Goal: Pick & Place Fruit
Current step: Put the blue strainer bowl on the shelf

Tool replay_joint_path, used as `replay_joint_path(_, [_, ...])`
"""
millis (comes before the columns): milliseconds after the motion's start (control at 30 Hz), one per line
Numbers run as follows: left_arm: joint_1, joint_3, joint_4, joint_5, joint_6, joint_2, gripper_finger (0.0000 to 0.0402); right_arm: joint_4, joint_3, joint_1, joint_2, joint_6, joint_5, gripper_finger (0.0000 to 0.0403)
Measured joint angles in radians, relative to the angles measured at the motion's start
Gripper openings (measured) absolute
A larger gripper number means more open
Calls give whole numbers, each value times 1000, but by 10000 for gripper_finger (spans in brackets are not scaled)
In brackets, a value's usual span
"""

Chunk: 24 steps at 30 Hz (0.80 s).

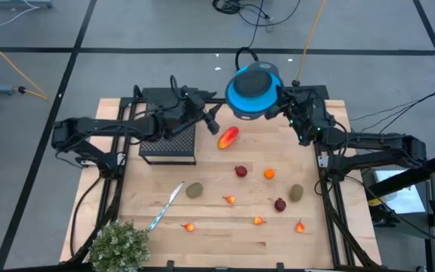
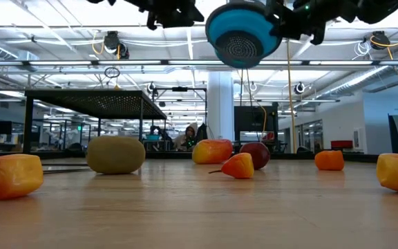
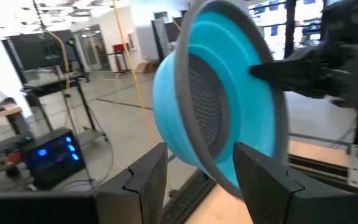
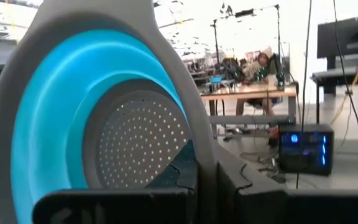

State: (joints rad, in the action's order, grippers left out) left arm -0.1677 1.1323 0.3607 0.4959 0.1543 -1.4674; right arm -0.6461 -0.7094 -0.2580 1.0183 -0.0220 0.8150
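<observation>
A blue colander (image 1: 254,92) with a grey rim and a perforated grey bottom hangs tipped on its side above the table's far edge. My right gripper (image 1: 282,103) is shut on it. My left gripper (image 1: 217,121) stands open just left of the colander (image 3: 216,106), fingers level, touching nothing. The fruit lies on the wooden table: a long red-orange piece (image 1: 228,137), dark red balls (image 1: 241,171) (image 1: 279,204), olive ovals (image 1: 194,190) (image 1: 297,192), an orange bit (image 1: 269,174) and several smaller orange-red bits (image 1: 229,199). My right gripper pinches the colander's grey rim (image 4: 194,140) between its two fingers (image 4: 241,180). It comes at the rim about level from the table's right side. The colander is lifted clear of the table and stands on edge, its open mouth (image 2: 243,45) facing the near side.
A black wire rack (image 1: 168,125) stands at the far left under my left arm. A blue-handled knife (image 1: 166,205) lies near the middle left. A bushy green plant (image 1: 119,245) sits at the near left corner. Metal frame rails (image 1: 328,204) run along both sides.
</observation>
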Motion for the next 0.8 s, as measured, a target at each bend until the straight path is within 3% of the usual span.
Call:
replay_joint_path(267, [-2,88,-48,57,4,-65,184,-65,0,31,0,-103,1,7])
replay_joint_path(800, [-17,103,-44,53,-59,-78,184,-104,0,51,54,-43,-8,7])
